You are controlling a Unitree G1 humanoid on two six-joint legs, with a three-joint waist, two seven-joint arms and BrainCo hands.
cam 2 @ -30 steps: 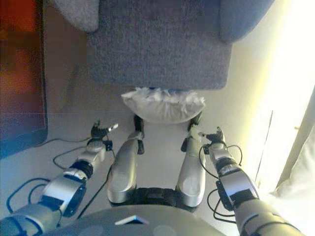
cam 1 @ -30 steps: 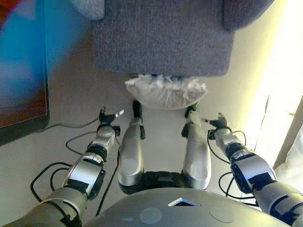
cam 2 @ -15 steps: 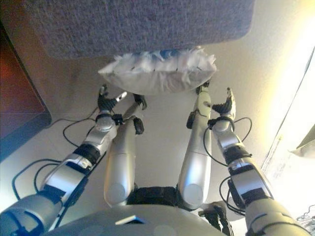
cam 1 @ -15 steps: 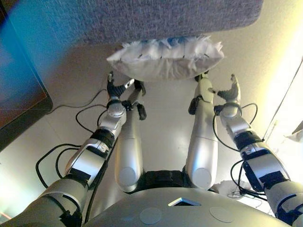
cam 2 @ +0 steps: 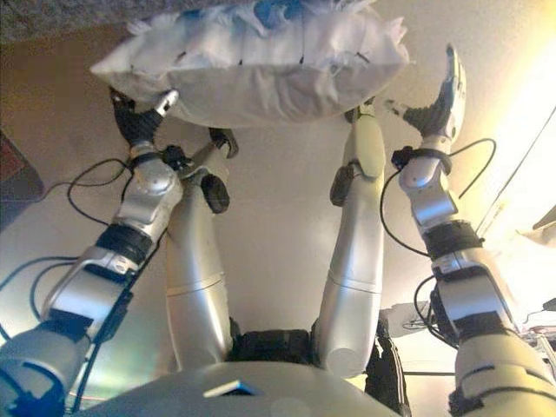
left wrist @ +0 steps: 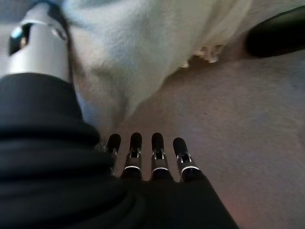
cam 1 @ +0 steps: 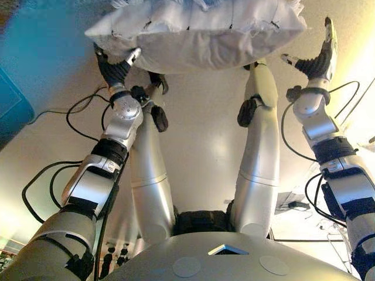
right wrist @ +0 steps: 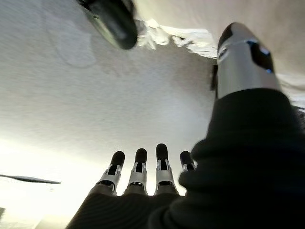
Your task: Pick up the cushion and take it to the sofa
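The white crumpled cushion (cam 1: 199,35) lies on the pale floor against the foot of the grey sofa (cam 2: 52,17). My left hand (cam 1: 114,67) is open at the cushion's left end, thumb by its edge. In the left wrist view the cushion (left wrist: 143,52) fills the space beside the thumb (left wrist: 38,43), and the straight fingers (left wrist: 147,148) lie over the floor. My right hand (cam 1: 316,55) is open and upright just off the cushion's right end, not touching it. In the right wrist view its fingers (right wrist: 143,164) are straight and the cushion's edge (right wrist: 176,36) shows beyond them.
Black cables (cam 1: 58,175) loop over the floor on the left, and more (cam 1: 293,134) on the right. A dark blue-lit piece of furniture (cam 1: 12,99) stands at the left. Pale objects (cam 2: 530,243) lie at the right edge.
The camera has tipped down and forward, so the cushion looms larger at the top. Both hands have reached forward to the cushion's two ends, fingers still open.
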